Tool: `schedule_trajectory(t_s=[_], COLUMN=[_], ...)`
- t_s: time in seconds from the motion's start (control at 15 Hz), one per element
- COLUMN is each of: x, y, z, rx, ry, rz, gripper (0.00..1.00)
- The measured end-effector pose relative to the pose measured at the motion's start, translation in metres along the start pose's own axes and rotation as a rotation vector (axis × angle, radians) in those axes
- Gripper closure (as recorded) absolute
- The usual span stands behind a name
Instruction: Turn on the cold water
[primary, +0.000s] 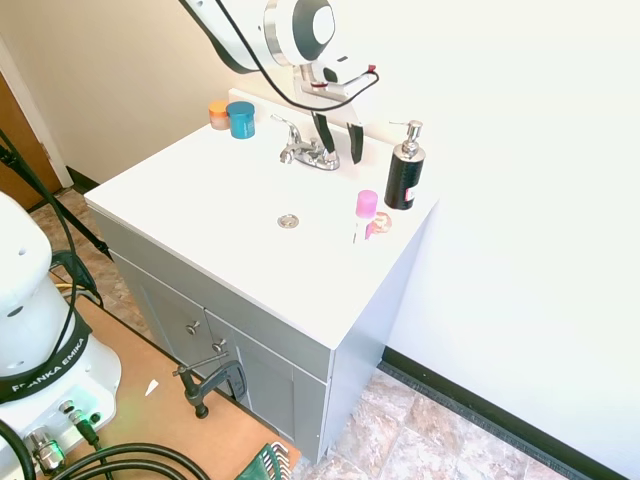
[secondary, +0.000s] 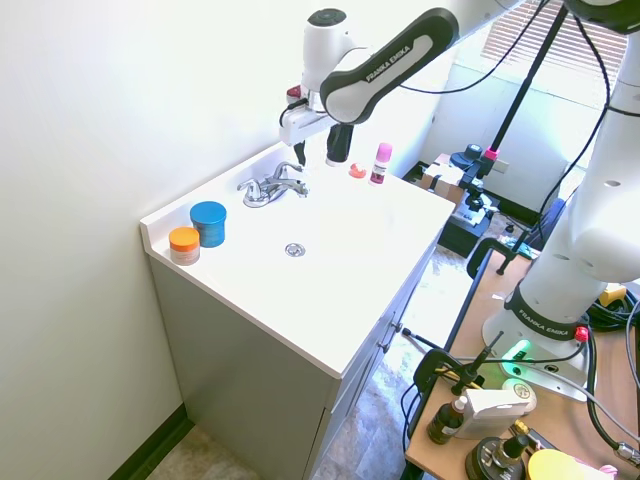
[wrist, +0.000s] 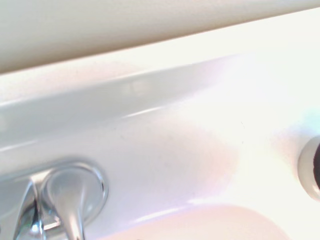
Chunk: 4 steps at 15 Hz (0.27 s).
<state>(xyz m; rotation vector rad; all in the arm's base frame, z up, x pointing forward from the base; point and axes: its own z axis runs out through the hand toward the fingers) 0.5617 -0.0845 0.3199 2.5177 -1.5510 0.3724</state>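
We see the white vanity top (primary: 200, 200) bearing a low chrome faucet (primary: 305, 150) at its back edge, our landmark. Just above the faucet's right end hangs the gripper (primary: 338, 140), fingers spread apart and holding nothing. The black pump bottle (primary: 405, 170) stands right of the faucet. The cold water lever (primary: 328, 157) sits on the faucet's right side, beneath the gripper, untouched.

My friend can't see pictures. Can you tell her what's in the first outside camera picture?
A white robot arm's gripper hangs with its fingers open right by the right-hand lever of a shiny faucet on a white sink counter. A black pump bottle and a pink-capped bottle stand to the right, with blue and orange jars at the back left.
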Motion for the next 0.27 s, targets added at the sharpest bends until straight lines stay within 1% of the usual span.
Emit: schedule_trajectory(t_s=[0.13,0.27], x=[-0.011,-0.031], y=[0.017,0.034], z=[-0.017,-0.036], rx=[0.023,0.04], ry=[-0.041,-0.116], rz=[-0.036,-0.072], gripper=[0.0,0.0])
